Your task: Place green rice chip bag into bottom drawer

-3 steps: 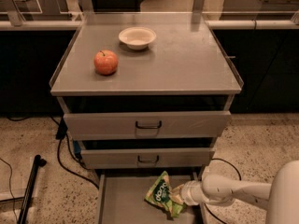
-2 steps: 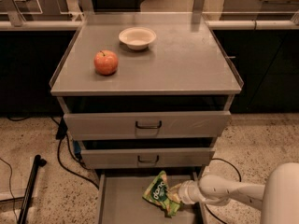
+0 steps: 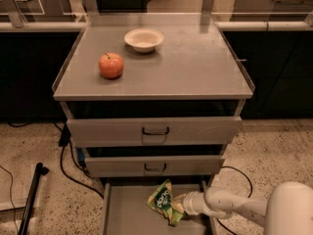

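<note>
Since a second ago the gripper (image 3: 179, 205) has slid a little left, and the green rice chip bag (image 3: 161, 205) has gone with it. The bag is now further in from the right wall of the bottom drawer (image 3: 129, 212) and sits nearer the middle of the tray. The white arm (image 3: 230, 204) reaches in low from the right, and the gripper meets the bag's right edge. It is still clamped on the bag. The bag moving along with it fits that hold. The bag stands tilted, dark-green patch facing up and left, its lower end toward the front of the drawer. It lies wholly within the drawer's outline, but the angle does not settle whether it rests on the floor or hangs just above it. My reading for the task: transport is essentially done. What remains is a release and a clean withdrawal of the arm without dragging the crinkly bag back out over the side wall. On containers, the bottom drawer is pulled open and only the bag shows in it. The middle drawer (image 3: 117, 166) and top drawer (image 3: 112, 130) show only their fronts, so their contents are hidden. On the counter (image 3: 195, 67) a white bowl (image 3: 144, 38) shows nothing inside. A red apple (image 3: 111, 65) sits apart from it, to the left and nearer the front edge.
</note>
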`<state>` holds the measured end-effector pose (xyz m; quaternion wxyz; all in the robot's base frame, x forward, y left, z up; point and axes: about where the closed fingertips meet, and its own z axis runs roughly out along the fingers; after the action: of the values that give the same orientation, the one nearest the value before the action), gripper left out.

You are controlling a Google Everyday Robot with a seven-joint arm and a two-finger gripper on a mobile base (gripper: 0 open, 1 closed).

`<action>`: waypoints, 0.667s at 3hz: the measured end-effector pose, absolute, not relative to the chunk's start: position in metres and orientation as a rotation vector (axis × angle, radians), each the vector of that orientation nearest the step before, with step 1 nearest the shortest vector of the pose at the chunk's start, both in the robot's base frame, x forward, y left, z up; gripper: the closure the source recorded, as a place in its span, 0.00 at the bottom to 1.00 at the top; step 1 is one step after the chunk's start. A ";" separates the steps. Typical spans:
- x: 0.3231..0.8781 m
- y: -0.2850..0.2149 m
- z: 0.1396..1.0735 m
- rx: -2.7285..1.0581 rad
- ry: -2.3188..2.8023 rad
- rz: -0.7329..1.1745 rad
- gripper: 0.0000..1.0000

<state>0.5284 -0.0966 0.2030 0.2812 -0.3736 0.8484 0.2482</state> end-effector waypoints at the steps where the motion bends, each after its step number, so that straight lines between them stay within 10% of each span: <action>1: 0.528 -0.088 0.178 -0.999 2.277 0.684 1.00; 2: 0.526 -0.083 0.157 -1.001 2.288 0.690 1.00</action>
<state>0.5262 -0.0832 0.1572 0.2720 -0.3717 0.8498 0.2564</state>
